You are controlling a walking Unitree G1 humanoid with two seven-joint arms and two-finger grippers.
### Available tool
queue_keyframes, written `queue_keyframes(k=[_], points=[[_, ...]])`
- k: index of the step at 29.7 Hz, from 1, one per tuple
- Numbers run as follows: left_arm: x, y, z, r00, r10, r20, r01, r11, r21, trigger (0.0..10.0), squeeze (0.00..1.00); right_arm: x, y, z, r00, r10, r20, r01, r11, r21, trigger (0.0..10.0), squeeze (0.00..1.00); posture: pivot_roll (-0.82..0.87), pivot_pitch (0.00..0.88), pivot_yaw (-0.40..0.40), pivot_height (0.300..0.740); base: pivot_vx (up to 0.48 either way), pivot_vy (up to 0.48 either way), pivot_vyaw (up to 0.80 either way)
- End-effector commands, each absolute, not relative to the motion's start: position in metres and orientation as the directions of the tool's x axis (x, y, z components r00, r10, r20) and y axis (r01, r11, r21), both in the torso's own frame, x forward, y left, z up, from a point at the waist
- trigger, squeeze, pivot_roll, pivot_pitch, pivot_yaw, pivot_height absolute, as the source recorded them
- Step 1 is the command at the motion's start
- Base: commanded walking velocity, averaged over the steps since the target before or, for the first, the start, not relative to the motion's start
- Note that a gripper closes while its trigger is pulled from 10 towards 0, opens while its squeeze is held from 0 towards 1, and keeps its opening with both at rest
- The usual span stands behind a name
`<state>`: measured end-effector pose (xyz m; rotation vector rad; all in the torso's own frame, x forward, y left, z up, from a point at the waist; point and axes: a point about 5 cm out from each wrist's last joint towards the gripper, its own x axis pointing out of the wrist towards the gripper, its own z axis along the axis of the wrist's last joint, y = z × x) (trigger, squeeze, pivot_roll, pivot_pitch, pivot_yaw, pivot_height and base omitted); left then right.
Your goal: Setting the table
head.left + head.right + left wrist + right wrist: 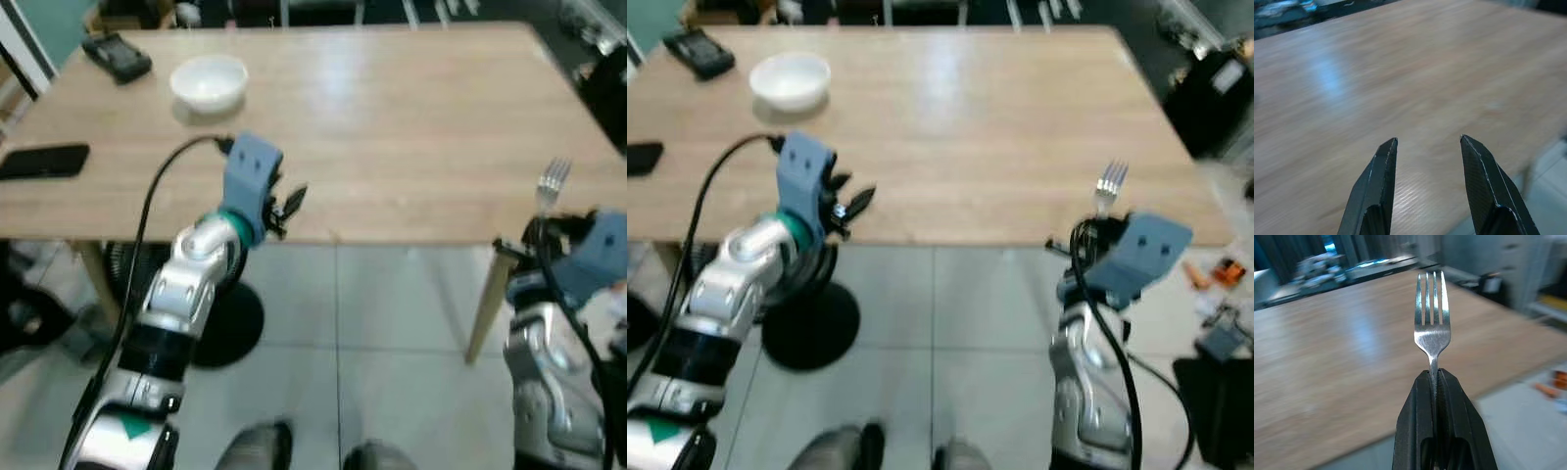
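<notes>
Wooden table [392, 117] carries a white bowl [209, 83] at its far left. Right gripper [1435, 382], at the near edge, is clamped on a fork [1432, 313]; tines project beyond the jaws. Left gripper [1427, 147] stands parted, empty.

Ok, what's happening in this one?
The robot stands at the near edge of a wooden table. Its right gripper is shut on a fork, tines pointing up, near the table's near right corner. The left gripper is open and empty above the tabletop. A white bowl sits at the far left.
</notes>
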<state>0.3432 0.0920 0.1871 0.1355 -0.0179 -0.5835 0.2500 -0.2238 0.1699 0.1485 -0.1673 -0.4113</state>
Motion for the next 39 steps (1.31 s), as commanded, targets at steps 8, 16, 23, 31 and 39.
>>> queue_keyframes(k=[8, 16, 23, 31, 39], points=[[0.3435, 0.0973, 0.1820, 0.840, -0.542, -0.043, 0.542, 0.829, 0.139, 10.0, 0.00, 0.2497, -0.2200, 0.1674, 0.905, -0.406, 0.124, 0.381, 0.906, 0.183, 10.0, 0.00, 0.04, 0.000, 0.081, 0.740, -0.278, 0.000, 0.00], [0.3433, 0.0956, 0.1817, 0.837, -0.545, -0.042, 0.546, 0.827, 0.137, 10.0, 0.00, 0.2492, -0.2206, 0.1673, 0.905, -0.407, 0.126, 0.382, 0.906, 0.181, 10.0, 0.00, 0.04, 0.000, 0.081, 0.740, -0.262, 0.000, 0.00], [0.3430, 0.0948, 0.1811, 0.836, -0.546, -0.043, 0.547, 0.827, 0.134, 10.0, 0.00, 0.2482, -0.2206, 0.1676, 0.906, -0.404, 0.129, 0.380, 0.908, 0.173, 10.0, 0.00, 0.04, 0.000, 0.079, 0.740, -0.036, 0.000, 0.00], [0.3427, 0.0939, 0.1807, 0.836, -0.547, -0.043, 0.547, 0.826, 0.131, 10.0, 0.00, 0.2478, -0.2208, 0.1675, 0.906, -0.403, 0.128, 0.380, 0.909, 0.173, 10.0, 0.00, 0.04, 0.000, 0.076, 0.740, 0.000, 0.000, 0.00], [0.3424, 0.0926, 0.1806, 0.835, -0.549, -0.043, 0.550, 0.825, 0.130, 10.0, 0.00, 0.2490, -0.2190, 0.1669, 0.914, -0.387, 0.119, 0.365, 0.915, 0.173, 10.0, 0.00, 0.03, 0.000, 0.074, 0.740, 0.000, 0.000, -0.30]])
